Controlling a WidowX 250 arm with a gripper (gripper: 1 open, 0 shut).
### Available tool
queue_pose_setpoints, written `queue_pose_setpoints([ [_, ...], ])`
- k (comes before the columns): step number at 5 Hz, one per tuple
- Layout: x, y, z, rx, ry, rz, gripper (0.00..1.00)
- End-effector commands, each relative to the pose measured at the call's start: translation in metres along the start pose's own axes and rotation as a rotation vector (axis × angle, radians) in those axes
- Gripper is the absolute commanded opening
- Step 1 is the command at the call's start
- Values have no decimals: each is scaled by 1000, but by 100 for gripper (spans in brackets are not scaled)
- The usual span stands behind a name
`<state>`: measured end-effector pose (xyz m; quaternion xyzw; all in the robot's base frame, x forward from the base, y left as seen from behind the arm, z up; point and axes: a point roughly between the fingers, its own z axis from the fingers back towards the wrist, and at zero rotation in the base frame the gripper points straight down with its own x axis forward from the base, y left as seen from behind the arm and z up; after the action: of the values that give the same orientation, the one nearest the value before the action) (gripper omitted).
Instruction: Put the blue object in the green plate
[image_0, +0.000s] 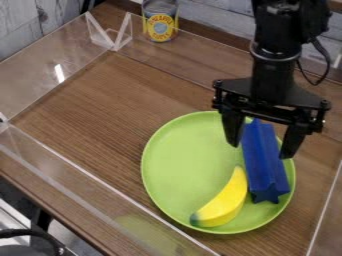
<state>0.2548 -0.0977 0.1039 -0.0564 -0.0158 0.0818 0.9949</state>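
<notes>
Gripper (263, 135): fingers spread apart, straddling the upper end of the blue object (263, 163). Contact with it unclear, probably none. Blue object lies in the green plate (174, 169), running from between the fingers out below them. Yellow banana (221, 199) in the plate too, below the gripper, just beside the blue object.

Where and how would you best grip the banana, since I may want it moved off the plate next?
Likely around the middle of the banana, from above, jaws across its narrow width: it lies lengthwise on the plate. The blue block is close on one side, so space looks tight there.
</notes>
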Motion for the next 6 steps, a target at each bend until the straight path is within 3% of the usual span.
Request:
queue_pose_setpoints([
  [1, 1, 1, 17, -29, -42, 0, 100],
  [6, -10, 5, 25, -40, -10, -20, 100],
])
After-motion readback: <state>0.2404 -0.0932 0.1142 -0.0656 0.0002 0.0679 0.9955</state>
